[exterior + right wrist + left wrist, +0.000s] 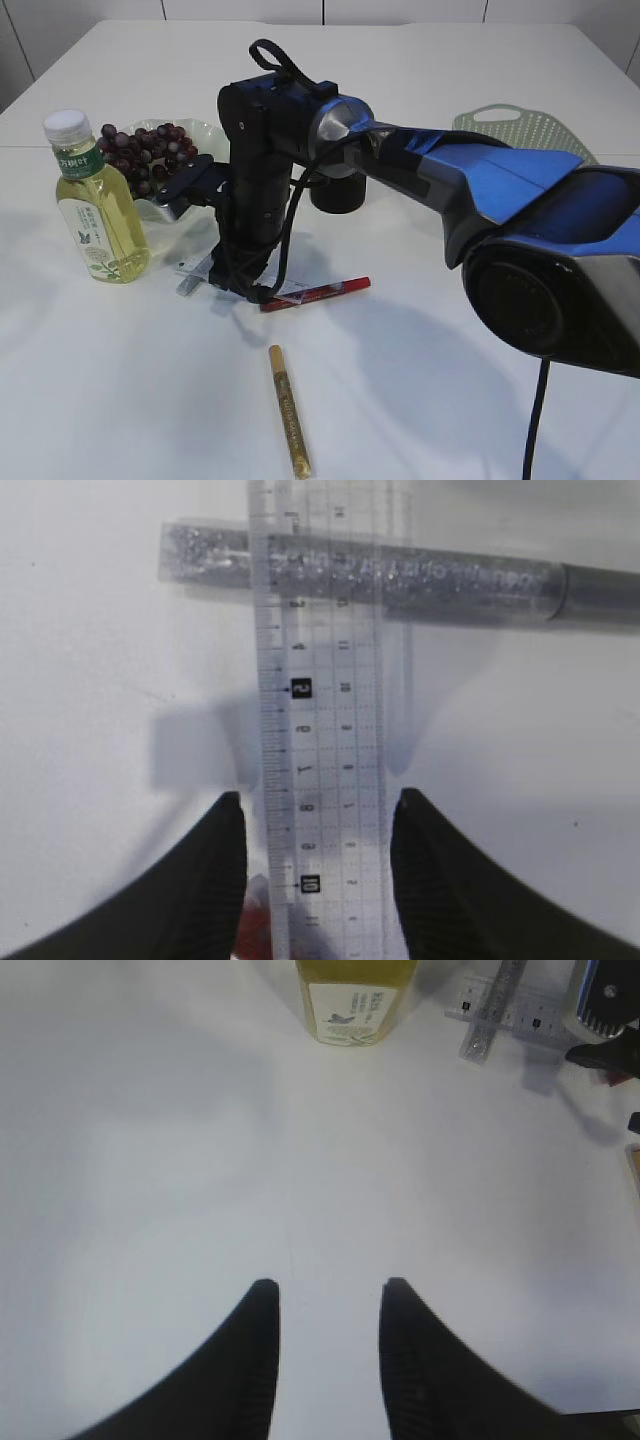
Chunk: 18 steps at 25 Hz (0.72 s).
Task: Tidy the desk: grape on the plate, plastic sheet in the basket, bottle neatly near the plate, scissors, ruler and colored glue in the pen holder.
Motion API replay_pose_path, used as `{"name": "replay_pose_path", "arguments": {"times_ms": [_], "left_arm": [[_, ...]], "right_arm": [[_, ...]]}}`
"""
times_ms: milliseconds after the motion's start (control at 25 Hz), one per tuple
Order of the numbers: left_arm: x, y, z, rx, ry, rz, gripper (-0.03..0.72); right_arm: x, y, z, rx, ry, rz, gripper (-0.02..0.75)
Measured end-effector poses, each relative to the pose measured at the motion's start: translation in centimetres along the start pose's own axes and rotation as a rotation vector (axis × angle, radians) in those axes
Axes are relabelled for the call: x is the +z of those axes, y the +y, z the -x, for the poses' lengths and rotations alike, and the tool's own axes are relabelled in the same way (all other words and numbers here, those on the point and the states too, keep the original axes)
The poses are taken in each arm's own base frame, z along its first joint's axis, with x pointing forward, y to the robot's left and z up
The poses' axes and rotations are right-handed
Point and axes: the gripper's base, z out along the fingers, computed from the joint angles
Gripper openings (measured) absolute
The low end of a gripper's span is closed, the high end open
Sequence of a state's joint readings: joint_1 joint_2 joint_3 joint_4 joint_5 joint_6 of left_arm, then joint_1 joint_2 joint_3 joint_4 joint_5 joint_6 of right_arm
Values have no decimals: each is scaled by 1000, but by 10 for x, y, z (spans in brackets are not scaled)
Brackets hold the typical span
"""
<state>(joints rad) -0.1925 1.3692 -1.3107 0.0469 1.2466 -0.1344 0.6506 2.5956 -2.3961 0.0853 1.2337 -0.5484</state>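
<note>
- The clear plastic ruler (320, 730) lies flat on the table (420, 380), running lengthwise between the fingers of the right gripper (318, 880); it crosses over a silver glitter glue pen (400, 580) beyond them.
- The right gripper is spread, one ribbed black finger on each side of the ruler and just beside its edges; whether they touch it cannot be told.
- The left gripper (325, 1360) is parted with nothing between its fingers, hovering over bare table nearer than the bottle (355, 1000).
- In the exterior view the right arm reaches across to the left-centre, its wrist pointing down at the table.
- A red glue pen (325, 292) lies just right of that wrist; a gold glitter pen (288, 410) lies nearer, well apart.
- The bottle (95, 200), yellow liquid with a white cap, stands upright at the left, just beside a pale plate (205, 135) holding dark grapes (145, 150).
- A pale green perforated basket (530, 130) sits at the far right.
- The table is smooth and white.
</note>
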Motion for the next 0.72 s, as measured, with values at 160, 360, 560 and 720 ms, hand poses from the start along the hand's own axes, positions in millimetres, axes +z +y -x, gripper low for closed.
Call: {"name": "replay_pose_path", "arguments": {"times_ms": [160, 360, 560, 720], "left_arm": [[0, 0, 0, 0, 0, 0, 246], [0, 0, 0, 0, 0, 0, 246], [0, 0, 0, 0, 0, 0, 246], [0, 0, 0, 0, 0, 0, 246]], "right_arm": [[0, 0, 0, 0, -3, -2, 386], [0, 0, 0, 0, -4, -2, 386], [5, 0, -1, 1, 4, 2, 386], [12, 0, -2, 2, 15, 8, 386]]}}
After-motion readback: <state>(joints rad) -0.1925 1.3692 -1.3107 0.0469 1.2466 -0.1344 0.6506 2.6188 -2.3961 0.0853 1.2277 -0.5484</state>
